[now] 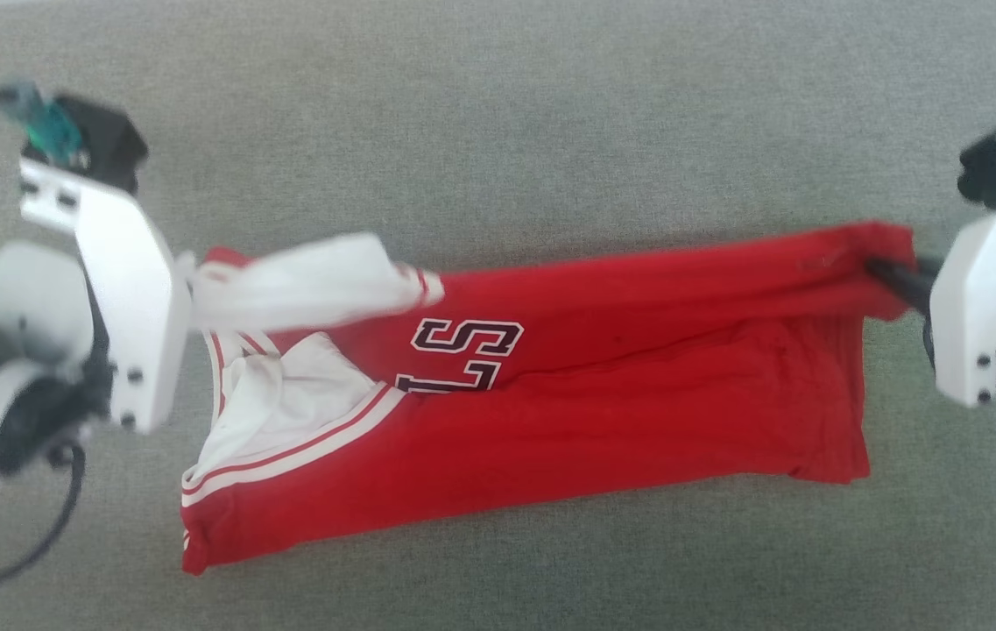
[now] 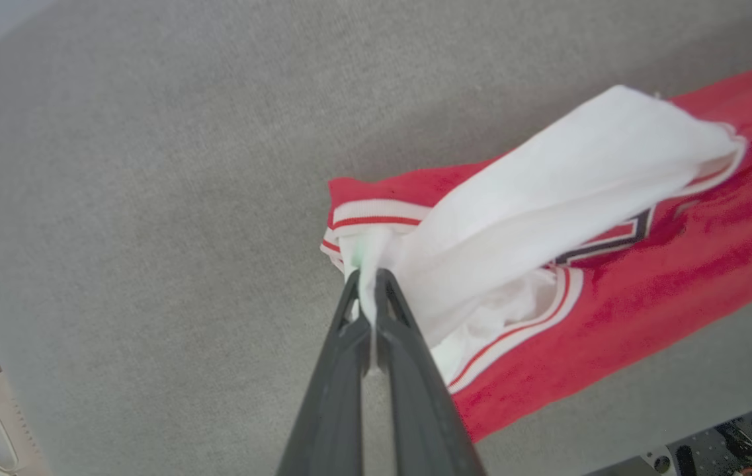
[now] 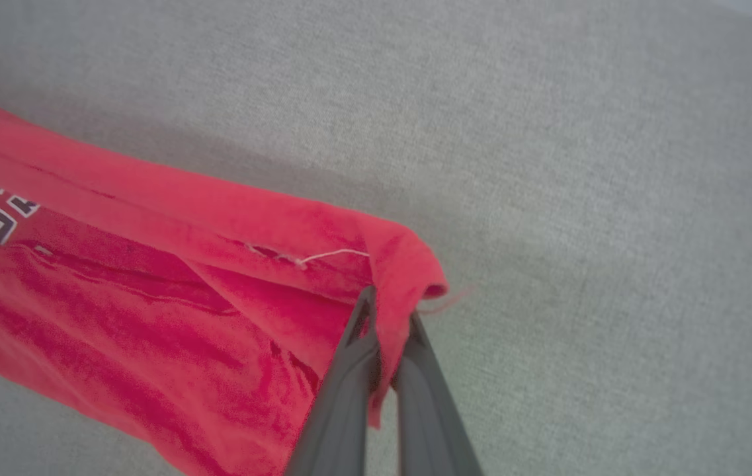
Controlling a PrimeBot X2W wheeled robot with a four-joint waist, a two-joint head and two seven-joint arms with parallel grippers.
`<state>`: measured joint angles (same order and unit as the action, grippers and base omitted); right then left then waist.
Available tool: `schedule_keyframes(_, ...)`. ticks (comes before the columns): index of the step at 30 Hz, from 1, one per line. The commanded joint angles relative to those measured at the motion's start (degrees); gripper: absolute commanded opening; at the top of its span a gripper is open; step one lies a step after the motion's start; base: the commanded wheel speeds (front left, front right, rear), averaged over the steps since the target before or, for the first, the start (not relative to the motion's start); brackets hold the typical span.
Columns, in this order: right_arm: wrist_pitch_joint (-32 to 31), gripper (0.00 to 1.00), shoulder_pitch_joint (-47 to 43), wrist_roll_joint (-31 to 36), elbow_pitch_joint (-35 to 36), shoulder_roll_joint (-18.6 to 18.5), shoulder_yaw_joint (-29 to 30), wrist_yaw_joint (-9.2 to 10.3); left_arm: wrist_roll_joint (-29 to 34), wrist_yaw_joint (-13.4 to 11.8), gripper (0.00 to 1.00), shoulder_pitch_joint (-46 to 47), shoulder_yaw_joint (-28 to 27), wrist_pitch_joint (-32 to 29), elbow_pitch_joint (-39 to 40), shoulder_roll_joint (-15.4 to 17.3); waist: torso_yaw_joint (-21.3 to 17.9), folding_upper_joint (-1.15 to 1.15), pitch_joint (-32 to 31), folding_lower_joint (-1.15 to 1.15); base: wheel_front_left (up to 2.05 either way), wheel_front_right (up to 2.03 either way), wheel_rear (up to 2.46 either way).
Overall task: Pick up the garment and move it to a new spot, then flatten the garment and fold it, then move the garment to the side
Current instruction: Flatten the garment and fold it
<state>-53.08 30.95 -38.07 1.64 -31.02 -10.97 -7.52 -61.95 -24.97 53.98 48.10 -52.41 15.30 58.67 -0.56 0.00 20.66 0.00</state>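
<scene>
Two pinches held the garment (image 1: 603, 412) taut across the middle of the grey surface (image 1: 498, 114): left gripper (image 2: 367, 281) clamped on a white sleeve, right gripper (image 3: 389, 309) on the red hem corner. Pulling evenly and lowering both ends together would likely lay it flat. The sleeves looked bunched.

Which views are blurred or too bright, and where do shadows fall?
Head view: the white sleeve of the garment and the left arm are smeared by motion; the lettering is sharp. Left wrist view: the sleeve is washed out, and the grey surface has a bent edge at upper left. Right wrist view: a soft shadow lies on the surface beside the raised red edge; no glare.
</scene>
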Motion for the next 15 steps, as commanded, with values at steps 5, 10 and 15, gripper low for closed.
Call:
schedule_keyframes(5, -2.52, 0.00, -7.74, 1.05, 3.63, 2.36, 4.32, 0.06, -1.97, -3.54, 0.00, -6.78, 0.90, 1.26, 4.58, 2.78, 0.16, 0.00, -0.36, 0.00, 0.00, 0.00, 0.00)
schedule_keyframes(10, -2.90, 0.00, -12.04, 2.23, 3.18, 4.68, 5.90, 0.06, -4.09, -2.72, 0.00, -12.31, 2.24, 4.12, 2.96, 2.59, 0.03, 0.00, -0.39, 0.00, 0.00, 0.00, 0.00)
schedule_keyframes(15, -2.23, 0.00, -11.46, 2.67, -0.50, 7.45, 4.33, 0.05, -5.00, 0.86, 0.00, -15.42, 3.67, 7.43, -4.87, -1.14, -0.55, 0.00, -0.97, 0.00, 0.00, 0.00, 0.00)
